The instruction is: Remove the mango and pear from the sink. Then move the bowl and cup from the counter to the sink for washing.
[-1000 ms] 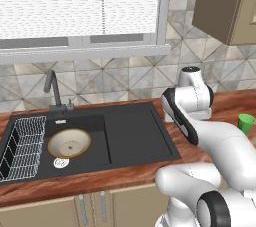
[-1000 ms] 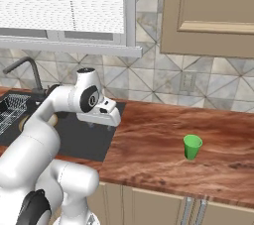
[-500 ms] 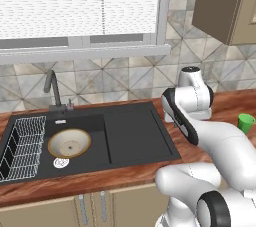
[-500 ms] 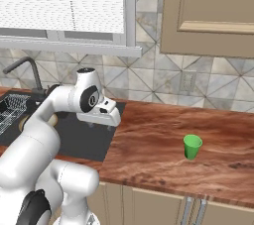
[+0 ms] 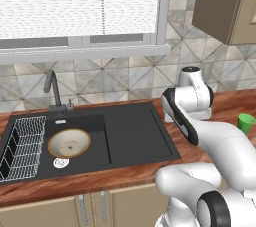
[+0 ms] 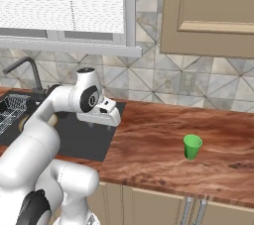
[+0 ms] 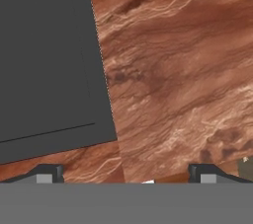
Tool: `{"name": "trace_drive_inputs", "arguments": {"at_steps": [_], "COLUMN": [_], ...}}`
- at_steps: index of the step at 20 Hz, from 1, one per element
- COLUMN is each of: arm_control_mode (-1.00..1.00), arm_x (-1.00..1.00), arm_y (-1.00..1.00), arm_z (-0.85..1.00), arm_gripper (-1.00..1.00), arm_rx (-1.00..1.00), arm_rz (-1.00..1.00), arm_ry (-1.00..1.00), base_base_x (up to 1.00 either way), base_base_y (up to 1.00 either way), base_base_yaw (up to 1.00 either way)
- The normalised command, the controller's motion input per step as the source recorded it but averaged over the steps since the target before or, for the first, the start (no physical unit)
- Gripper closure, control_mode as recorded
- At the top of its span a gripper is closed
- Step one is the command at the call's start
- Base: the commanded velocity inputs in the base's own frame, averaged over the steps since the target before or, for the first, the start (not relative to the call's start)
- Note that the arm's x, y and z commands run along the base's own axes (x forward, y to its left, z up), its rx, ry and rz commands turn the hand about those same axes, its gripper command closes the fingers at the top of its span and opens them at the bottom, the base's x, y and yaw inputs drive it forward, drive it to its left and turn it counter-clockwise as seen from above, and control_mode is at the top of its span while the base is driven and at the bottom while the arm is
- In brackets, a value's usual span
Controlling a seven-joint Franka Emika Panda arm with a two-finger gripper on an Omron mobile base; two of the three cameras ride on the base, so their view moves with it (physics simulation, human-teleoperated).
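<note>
While cup (image 6: 192, 146) stands right, end effector (image 6: 100, 123) apart.

White robot arm with dark joints

Smooth, rounded glossy white links meet at black joint rings; the end effector (image 7: 123, 171) carries two small dark finger tips with pale grey pads.

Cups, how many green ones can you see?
1. The green cup stands upright on the wooden counter, right of the black sink and apart from it. It also shows at the left base view's right edge.
</note>
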Motion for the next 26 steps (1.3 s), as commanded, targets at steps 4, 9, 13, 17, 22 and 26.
{"name": "trace_drive_inputs", "arguments": {"at_steps": [4, 9, 13, 17, 22, 26], "arm_control_mode": [-1.00, -1.00, -1.00, -1.00, -1.00, -1.00], "arm_x": [-0.05, 0.00, -0.01, -0.03, -0.03, -0.05], "arm_y": [-0.32, -0.36, -0.31, -0.34, -0.28, -0.24], "arm_z": [-0.02, 0.05, 0.17, 0.22, 0.10, 0.05], "arm_gripper": [-1.00, -1.00, -1.00, -1.00, -1.00, -1.00], "arm_rx": [0.10, 0.03, 0.00, 0.00, 0.00, 0.02], "arm_rz": [0.00, 0.00, 0.01, 0.04, 0.10, 0.11], "arm_ry": [-0.02, -0.08, 0.00, 0.00, 0.07, 0.15], "base_base_x": [0.00, 0.00, 0.00, 0.00, 0.00, 0.00], "base_base_y": [0.00, 0.00, 0.00, 0.00, 0.00, 0.00], "base_base_yaw": [0.00, 0.00, 0.00, 0.00, 0.00, 0.00]}}
